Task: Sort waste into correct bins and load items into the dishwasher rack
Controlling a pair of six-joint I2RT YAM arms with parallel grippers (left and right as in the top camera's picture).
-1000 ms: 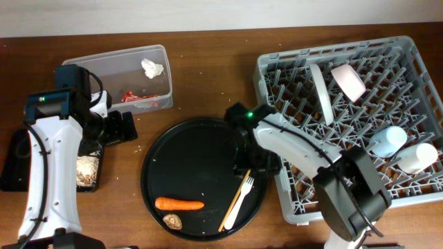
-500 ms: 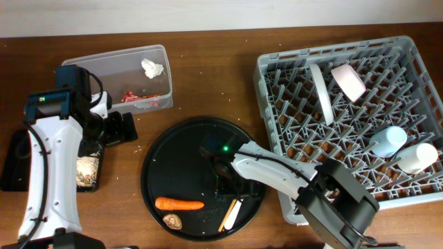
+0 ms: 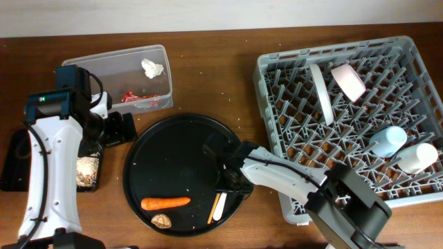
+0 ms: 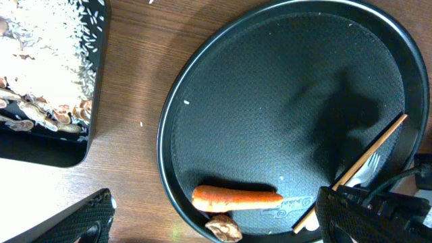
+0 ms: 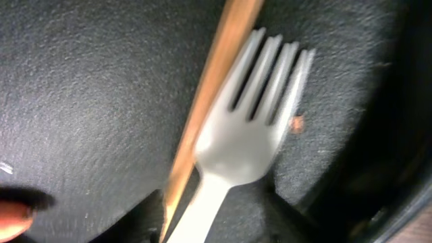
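Observation:
The orange carrot (image 3: 166,203), the brown lump (image 3: 161,220), the white fork (image 3: 217,206) and the chopstick (image 3: 212,209) lie on the round black tray (image 3: 173,155). My right gripper (image 3: 232,183) is low over the tray. In the right wrist view its fingers (image 5: 216,223) straddle the fork's handle (image 5: 250,142) and the chopstick (image 5: 209,88), with a gap showing. My left gripper (image 3: 118,128) is open and empty beside the tray. Its view (image 4: 216,202) shows the carrot (image 4: 236,199) and the lump (image 4: 223,229). The grey rack (image 3: 277,69) holds the plate (image 3: 320,93), pink bowl (image 3: 348,81), blue cup (image 3: 387,140) and cream cup (image 3: 419,158).
The clear tub (image 3: 104,72) at the back left holds the tissue (image 3: 152,67) and the red wrapper (image 3: 138,98). The shallow black rectangular tray (image 3: 14,162) with food scraps (image 3: 86,169) lies at the left edge, under my left arm.
The round tray has slid left with the carrot, lump, fork and chopstick on it. My right gripper has moved down and left to the fork. The left arm has not moved.

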